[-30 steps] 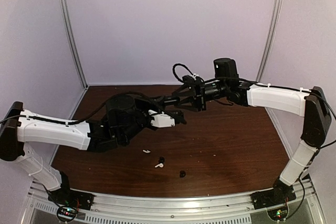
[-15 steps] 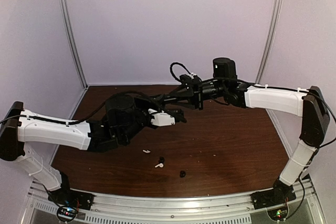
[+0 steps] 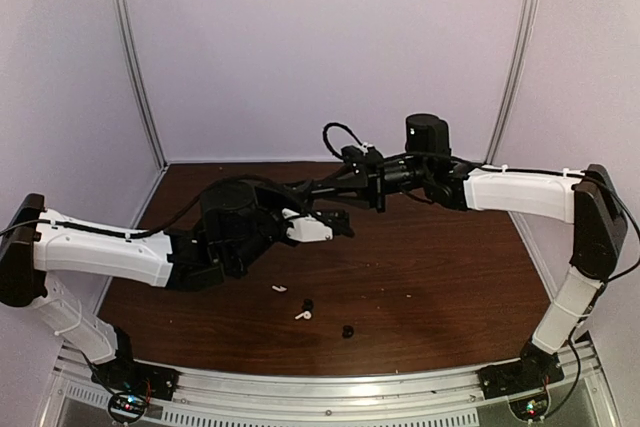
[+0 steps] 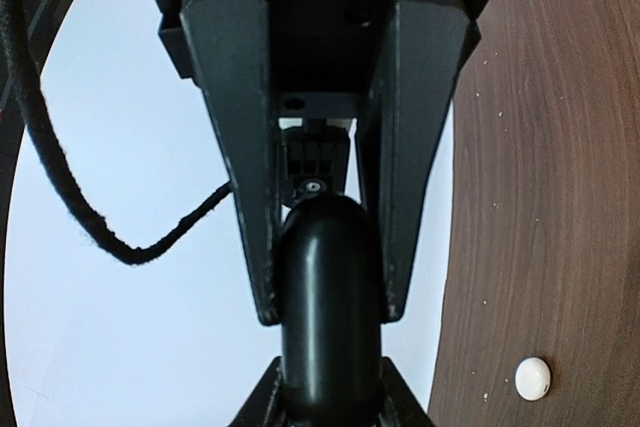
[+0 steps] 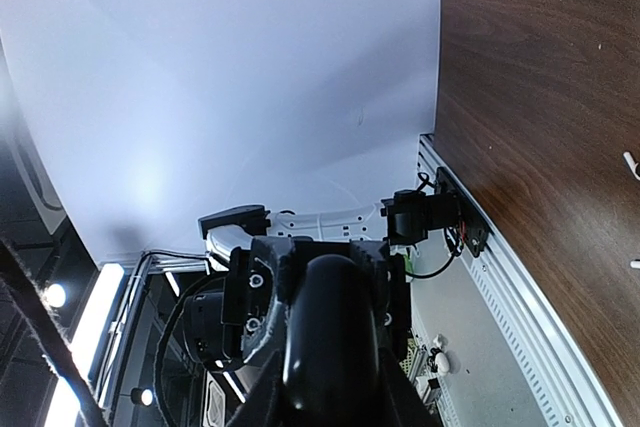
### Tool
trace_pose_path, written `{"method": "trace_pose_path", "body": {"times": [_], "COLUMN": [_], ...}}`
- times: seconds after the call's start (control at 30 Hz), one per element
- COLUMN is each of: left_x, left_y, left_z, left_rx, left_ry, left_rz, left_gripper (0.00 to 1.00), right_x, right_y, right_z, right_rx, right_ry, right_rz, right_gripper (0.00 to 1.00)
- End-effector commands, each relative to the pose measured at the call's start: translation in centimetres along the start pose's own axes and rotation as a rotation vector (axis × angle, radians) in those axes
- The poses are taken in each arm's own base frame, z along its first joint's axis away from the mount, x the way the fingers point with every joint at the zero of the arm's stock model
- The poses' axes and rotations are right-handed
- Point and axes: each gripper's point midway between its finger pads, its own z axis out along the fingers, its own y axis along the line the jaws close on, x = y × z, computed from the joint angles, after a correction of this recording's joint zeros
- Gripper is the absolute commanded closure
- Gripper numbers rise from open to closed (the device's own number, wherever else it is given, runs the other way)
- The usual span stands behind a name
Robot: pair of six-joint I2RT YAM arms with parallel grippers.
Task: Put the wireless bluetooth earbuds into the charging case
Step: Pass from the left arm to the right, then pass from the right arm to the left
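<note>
Above the tabletop (image 3: 450, 277) centre, the charging case (image 4: 330, 287) is held clear of the surface. The left gripper (image 4: 330, 392) and right gripper (image 5: 335, 392) are both clamped on it from opposite ends. First black earbud (image 3: 307, 304) and second black earbud (image 3: 347, 331) lie loose towards the near edge.

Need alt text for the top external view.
Two white-and-black robot arms reach in from either side, the left claw and right claw meeting above a brown table. Toward its front lie two tiny black earbuds and two white stemmed earbuds.
</note>
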Motion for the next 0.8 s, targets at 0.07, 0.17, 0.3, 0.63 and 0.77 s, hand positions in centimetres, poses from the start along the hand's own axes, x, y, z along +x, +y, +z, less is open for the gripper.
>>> {"method": "trace_pose_path", "body": {"times": [0.07, 0.17, 0.3, 0.63, 0.77], "left_x": [0.3, 0.8, 1.4, 2.9, 4.7], "left_y": [3.0, 3.6, 2.9, 4.6, 7.5], "left_z": [-1.4, -2.5, -3.3, -4.6, -3.8], "left_rx": [-0.094, -0.090, -0.009, 0.160, 0.217], "left_ry": [-0.007, -0.008, 0.000, -0.017, -0.055], "left_rz": [-0.075, -0.124, -0.214, -0.733, -0.983], "left_gripper": [0.56, 0.47, 0.36, 0.34, 0.34], "right_x": [0.1, -0.9, -2.5, -3.0, -1.8], "right_y": [1.7, 2.5, 3.6, 6.0, 6.3], "right_z": [-0.4, -1.6, -3.5, -5.6, -6.3], "right_rx": [-0.055, -0.065, -0.078, 0.030, 0.081], "right_ry": [-0.026, -0.073, -0.138, -0.194, -0.201], "right_rz": [-0.082, -0.113, -0.174, -0.511, -0.658], "right_gripper": [0.83, 0.84, 0.84, 0.86, 0.86]}}
